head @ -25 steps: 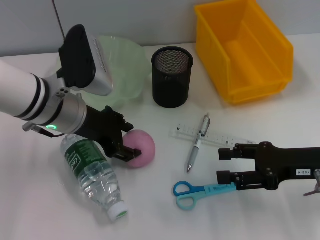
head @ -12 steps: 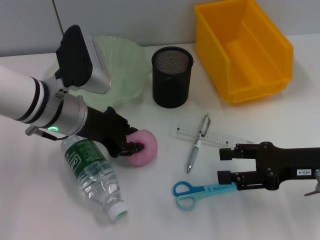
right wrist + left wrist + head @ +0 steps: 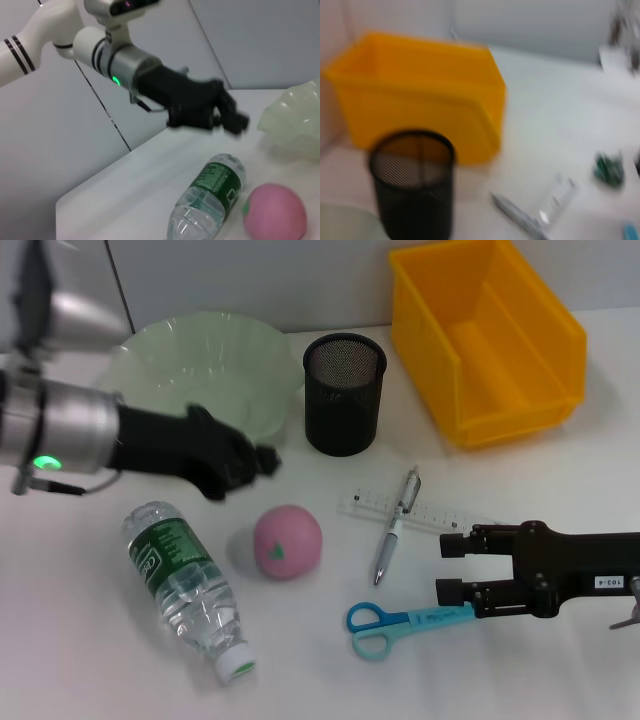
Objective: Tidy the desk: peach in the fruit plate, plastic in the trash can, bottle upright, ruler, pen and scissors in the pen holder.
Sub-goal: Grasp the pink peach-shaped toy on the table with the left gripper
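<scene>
Peach [image 3: 288, 542] on the desk, left tool [image 3: 262, 460] above it, apart

You're looking at a white desk [image 3: 90, 640] carrying peach [image 3: 288, 542], lying bottle [image 3: 188, 586], ruler [image 3: 430, 512], pen [image 3: 395, 526], scissors [image 3: 400, 625], pen holder [image 3: 344, 393], yellow bin [image 3: 490, 335], green plate [image 3: 205, 368].

White desk [image 3: 560, 660], grey wall [image 3: 250, 280] behind

Black mesh holder [image 3: 344, 393], seemingly metal; glossy yellow plastic bin [image 3: 487, 337]
</scene>
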